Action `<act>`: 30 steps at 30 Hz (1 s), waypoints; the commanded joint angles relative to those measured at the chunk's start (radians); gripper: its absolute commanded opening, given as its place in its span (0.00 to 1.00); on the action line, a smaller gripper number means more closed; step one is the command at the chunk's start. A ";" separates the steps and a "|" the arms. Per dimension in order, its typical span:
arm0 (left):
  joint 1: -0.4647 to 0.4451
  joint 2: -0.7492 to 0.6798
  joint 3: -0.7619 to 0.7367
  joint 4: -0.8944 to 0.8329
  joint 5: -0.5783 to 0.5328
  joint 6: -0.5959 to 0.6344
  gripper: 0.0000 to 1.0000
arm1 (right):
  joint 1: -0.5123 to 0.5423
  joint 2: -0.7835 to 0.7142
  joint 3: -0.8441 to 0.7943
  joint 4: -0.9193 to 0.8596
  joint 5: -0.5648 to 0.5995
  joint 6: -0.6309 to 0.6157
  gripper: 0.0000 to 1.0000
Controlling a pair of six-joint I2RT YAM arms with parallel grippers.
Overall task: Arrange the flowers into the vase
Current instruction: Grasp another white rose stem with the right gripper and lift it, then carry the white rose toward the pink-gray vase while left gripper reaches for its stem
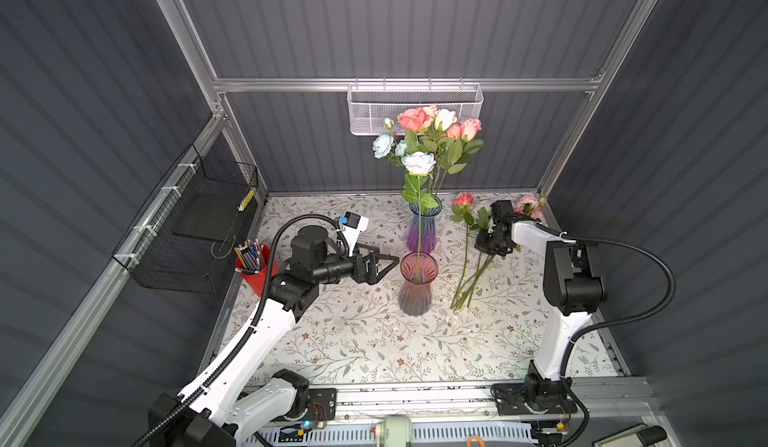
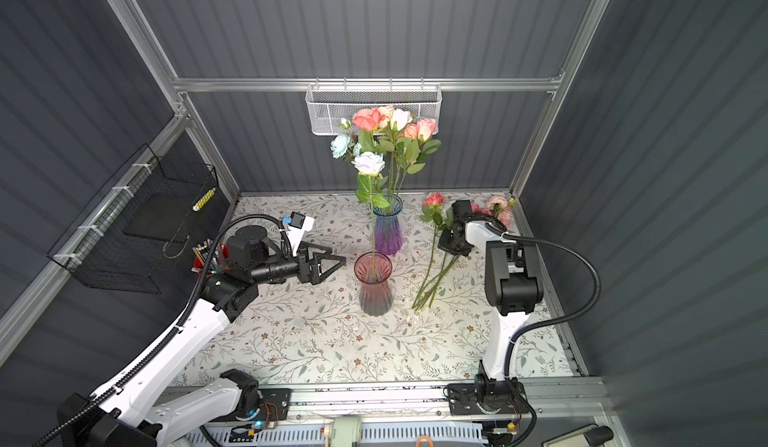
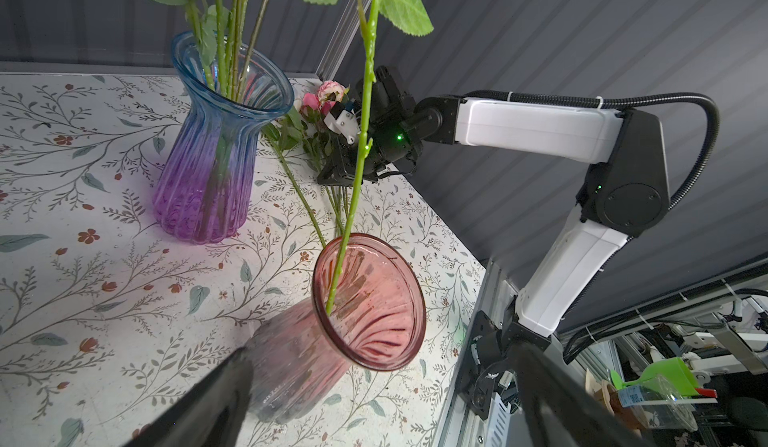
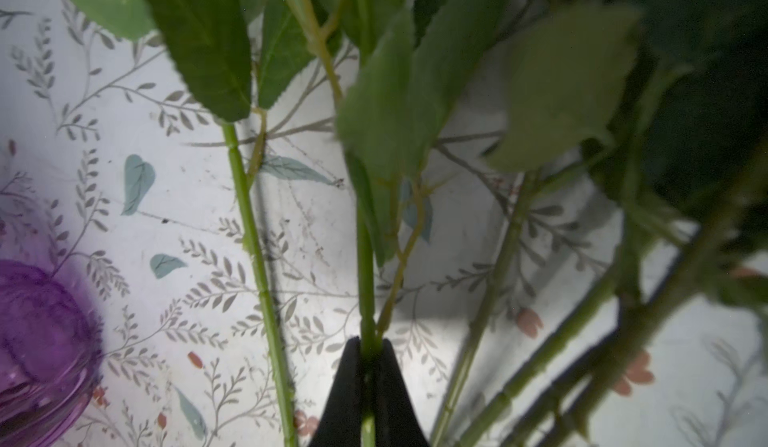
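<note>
Right end effector [image 4: 368, 351] was shut on one green stem [image 4: 365, 274], pinched low btwn the black fingertips. Other stems lay just beside it, not in the grip. In both top views it sat over the loose flowers [image 1: 471, 272] lying on the counter [image 1: 332, 341] near the far right corner, heads toward the far edge, cut ends fanned toward the near edge. So the held stem's long axis ran approx far-to-near, flat on the counter.

Left end effector [image 1: 384, 264] was wide open & empty, just left of the pink vase [image 1: 417, 285], which held a single white rose [image 1: 419, 162]. Blue-purple vase [image 1: 422, 229] behind it, by the far edge, carried most of the bunch.

Both vases lay left of the gripped stem, and the right arm was the nearer one.

Judgement: next move needs a lift, then tipping the stem upright, cut end down, before crossing left to a vase mouth. Which vase, can't tell. Risk: neighbouring leaves snagging & dragging along.
</note>
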 commanded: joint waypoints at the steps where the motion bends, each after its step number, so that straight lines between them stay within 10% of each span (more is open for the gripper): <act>1: 0.001 -0.010 0.010 -0.010 -0.011 0.014 0.99 | 0.026 -0.117 -0.033 0.085 0.009 -0.024 0.03; 21: -0.016 -0.031 0.224 -0.238 -0.202 0.092 0.85 | 0.112 -0.783 -0.186 0.192 0.046 0.017 0.02; 30: -0.318 0.052 0.423 -0.348 -0.441 0.247 0.81 | 0.306 -1.029 -0.155 0.128 0.102 -0.023 0.03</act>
